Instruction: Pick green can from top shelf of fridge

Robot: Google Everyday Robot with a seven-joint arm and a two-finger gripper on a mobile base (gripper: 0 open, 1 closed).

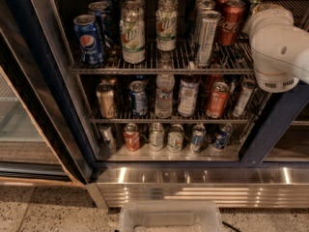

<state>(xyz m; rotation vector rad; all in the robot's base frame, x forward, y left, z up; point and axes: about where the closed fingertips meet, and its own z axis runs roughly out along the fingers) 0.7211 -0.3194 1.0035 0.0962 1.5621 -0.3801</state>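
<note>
The fridge (271, 129) stands open, with a dark blue frame and wire racks of drinks. On the top shelf (164, 64) the slim silver can (206, 36) stands at the front, right of centre, leaning slightly, just left of a red Coca-Cola can (231, 22). My arm's white housing (277, 42) hangs at the right end of that shelf, about a can's width right of the silver can. The gripper is hidden behind this housing and does not show.
Two pale cans (133, 35) and a blue Pepsi can (89, 40) fill the shelf's left side. Lower racks hold more cans and bottles (164, 93). The glass door (29, 110) stands open at left. A ribbed steel base panel (203, 185) and a clear tray (169, 216) lie below.
</note>
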